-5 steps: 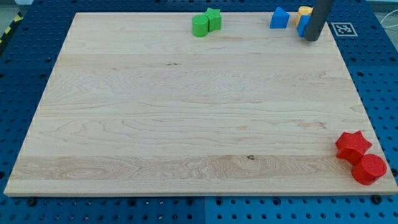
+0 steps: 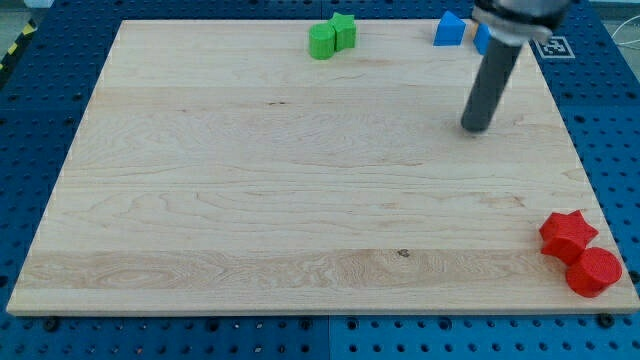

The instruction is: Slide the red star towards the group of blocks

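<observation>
The red star (image 2: 567, 234) lies at the board's bottom right corner, touching a red round block (image 2: 594, 271) just below and right of it. My tip (image 2: 476, 127) stands on the board at the upper right, well above and left of the red star. A blue block (image 2: 449, 29) sits at the top edge. Another blue block (image 2: 483, 37) shows partly behind my rod. A green star (image 2: 344, 30) and a green round block (image 2: 322, 42) touch each other at the top centre.
The wooden board (image 2: 300, 200) lies on a blue perforated table. A black-and-white marker tag (image 2: 553, 46) sits off the board's top right corner.
My tip has moved down and slightly left, away from the blue blocks at the top edge. The yellow block seen earlier is now hidden behind the rod. The blocks have not moved.
</observation>
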Robot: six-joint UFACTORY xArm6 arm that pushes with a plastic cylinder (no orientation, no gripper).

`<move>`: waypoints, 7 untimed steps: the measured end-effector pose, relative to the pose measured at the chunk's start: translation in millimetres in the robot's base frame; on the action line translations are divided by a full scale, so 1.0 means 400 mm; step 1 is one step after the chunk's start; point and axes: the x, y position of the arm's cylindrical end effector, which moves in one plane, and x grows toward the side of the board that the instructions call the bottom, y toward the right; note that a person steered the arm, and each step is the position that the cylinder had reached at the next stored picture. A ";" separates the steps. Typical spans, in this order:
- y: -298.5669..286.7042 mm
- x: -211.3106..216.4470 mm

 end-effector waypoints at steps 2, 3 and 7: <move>0.000 0.349; 0.011 0.466; 0.130 0.428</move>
